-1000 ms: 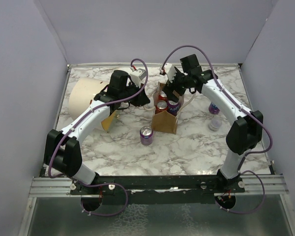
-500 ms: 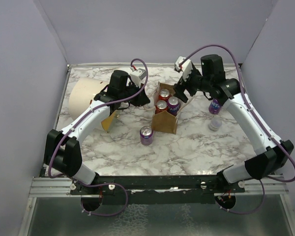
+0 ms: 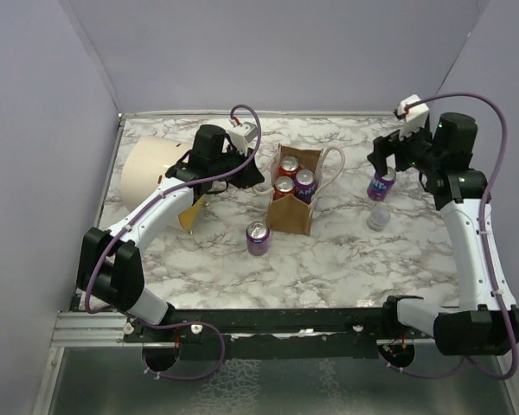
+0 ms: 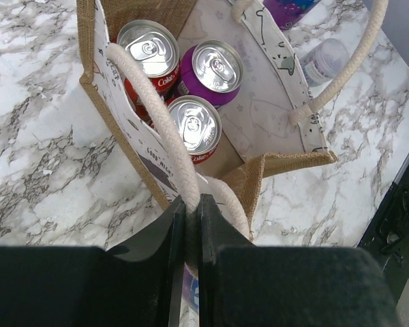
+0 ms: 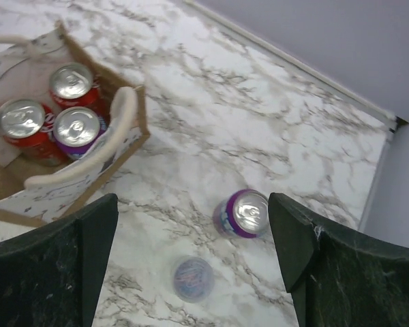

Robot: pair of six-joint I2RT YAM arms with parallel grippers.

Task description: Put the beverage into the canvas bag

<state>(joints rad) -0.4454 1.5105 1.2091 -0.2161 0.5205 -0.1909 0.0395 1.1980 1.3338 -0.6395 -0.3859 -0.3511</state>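
Setting: marble-patterned worktop (image 3: 329, 259) boxed in by plain lilac walls.
Bag: the canvas bag (image 3: 291, 216) stands upright mid-worktop with its mouth open. Three cans are already inside, two red (image 4: 148, 49) and one purple (image 4: 217, 66).
Left hand: the left hand (image 4: 189, 204) is closed to a sliver on the bag's near rope handle (image 4: 157, 116), pinching it.
Right hand: the right hand (image 5: 191, 203) is spread wide with nothing between the jaws. It hovers above the purple can (image 5: 242, 213).
Beverage: that purple can stands upright near the worktop's right side, well apart from the bag. A small capped container (image 5: 193, 278) sits just beside it.
Handling: the can is probably stiff but thin-walled, smooth and a little slippery, and weighty if full. Straddling the round body below the rim looks the best hold, with a firm but not crushing squeeze. The bag is soft fabric and would likely sag if the handle were let go.
Top view only: it shows another purple can (image 3: 258, 238) on the worktop in front of the bag, and a large cream cylinder (image 3: 151, 173) behind the left arm.
Wrist views only: the left wrist view shows the pinch on the rope and the free corner inside the bag. The right wrist view shows that the can's top is sealed and that the can sits right of centre between the jaws.
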